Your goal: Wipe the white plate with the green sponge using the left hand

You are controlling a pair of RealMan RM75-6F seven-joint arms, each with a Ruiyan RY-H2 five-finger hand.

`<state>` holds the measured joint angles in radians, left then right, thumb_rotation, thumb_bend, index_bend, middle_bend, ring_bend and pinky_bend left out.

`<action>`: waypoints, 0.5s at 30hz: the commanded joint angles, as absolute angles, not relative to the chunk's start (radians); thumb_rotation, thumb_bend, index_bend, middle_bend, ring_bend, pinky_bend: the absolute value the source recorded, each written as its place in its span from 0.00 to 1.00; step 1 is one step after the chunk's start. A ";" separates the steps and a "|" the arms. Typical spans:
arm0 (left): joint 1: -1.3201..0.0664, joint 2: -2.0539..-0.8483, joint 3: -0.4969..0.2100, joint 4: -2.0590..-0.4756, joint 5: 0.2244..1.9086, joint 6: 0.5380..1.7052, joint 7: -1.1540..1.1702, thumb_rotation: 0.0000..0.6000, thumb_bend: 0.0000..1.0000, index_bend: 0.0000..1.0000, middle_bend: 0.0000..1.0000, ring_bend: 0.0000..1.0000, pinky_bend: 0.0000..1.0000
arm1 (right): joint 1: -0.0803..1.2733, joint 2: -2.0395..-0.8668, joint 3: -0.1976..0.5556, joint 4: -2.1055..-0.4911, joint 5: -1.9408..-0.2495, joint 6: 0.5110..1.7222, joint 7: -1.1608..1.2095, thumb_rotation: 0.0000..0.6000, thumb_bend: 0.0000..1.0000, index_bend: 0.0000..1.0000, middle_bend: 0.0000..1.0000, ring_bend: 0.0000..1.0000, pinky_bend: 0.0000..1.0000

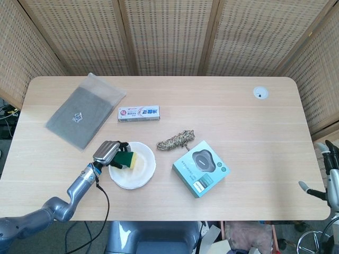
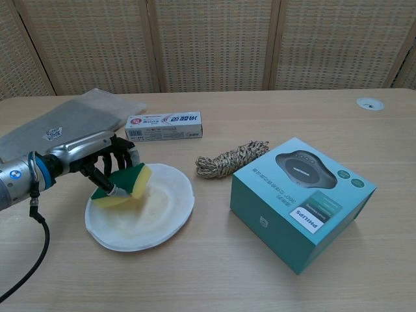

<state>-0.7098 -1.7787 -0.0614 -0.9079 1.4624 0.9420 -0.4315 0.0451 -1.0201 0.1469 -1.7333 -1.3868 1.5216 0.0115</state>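
The white plate (image 1: 139, 172) (image 2: 153, 218) lies flat on the table near the front left. My left hand (image 1: 107, 152) (image 2: 91, 158) reaches in over the plate's left rim and grips the green and yellow sponge (image 1: 126, 159) (image 2: 125, 184), which presses on the plate's left part. Only a grey piece of my right arm (image 1: 329, 185) and the right hand's open fingers show at the head view's right edge.
A toothpaste box (image 1: 139, 113) (image 2: 164, 125) lies behind the plate. A coil of rope (image 1: 175, 140) (image 2: 231, 159) and a teal Philips box (image 1: 201, 168) (image 2: 301, 201) sit to its right. A grey pouch (image 1: 83, 110) (image 2: 62, 123) lies at the back left.
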 commanded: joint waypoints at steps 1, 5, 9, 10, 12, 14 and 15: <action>-0.717 -1.753 -0.076 -0.950 1.474 0.964 -0.434 1.00 0.18 0.59 0.53 0.43 0.51 | 0.045 -1.019 0.146 -1.734 -1.388 1.521 0.014 1.00 0.00 0.05 0.00 0.00 0.00; -0.724 -1.747 -0.080 -0.980 1.472 0.958 -0.415 1.00 0.18 0.59 0.53 0.43 0.51 | 0.045 -1.018 0.146 -1.734 -1.388 1.521 0.014 1.00 0.00 0.05 0.00 0.00 0.00; -0.727 -1.775 -0.073 -0.960 1.461 0.933 -0.396 1.00 0.18 0.59 0.53 0.43 0.51 | 0.045 -1.019 0.147 -1.733 -1.386 1.519 0.014 1.00 0.00 0.05 0.00 0.00 0.00; -0.726 -1.784 -0.071 -0.951 1.458 0.926 -0.397 1.00 0.18 0.59 0.53 0.43 0.51 | 0.045 -1.019 0.147 -1.733 -1.386 1.519 0.014 1.00 0.00 0.05 0.00 0.00 0.00; -0.725 -1.800 -0.066 -0.929 1.454 0.915 -0.397 1.00 0.18 0.59 0.53 0.43 0.51 | 0.046 -1.019 0.147 -1.731 -1.385 1.518 0.014 1.00 0.00 0.05 0.00 0.00 0.00; -0.720 -1.819 -0.060 -0.899 1.448 0.904 -0.402 1.00 0.18 0.59 0.53 0.43 0.50 | 0.046 -1.019 0.148 -1.730 -1.383 1.517 0.015 1.00 0.00 0.05 0.00 0.00 0.00; -0.717 -1.826 -0.059 -0.887 1.446 0.902 -0.409 1.00 0.18 0.59 0.53 0.43 0.50 | 0.047 -1.019 0.147 -1.730 -1.383 1.516 0.015 1.00 0.00 0.05 0.00 0.00 0.00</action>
<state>-0.7221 -1.8108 -0.0646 -0.9070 1.4526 0.9115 -0.4018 0.0468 -1.0187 0.1474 -1.7303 -1.3831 1.5156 0.0151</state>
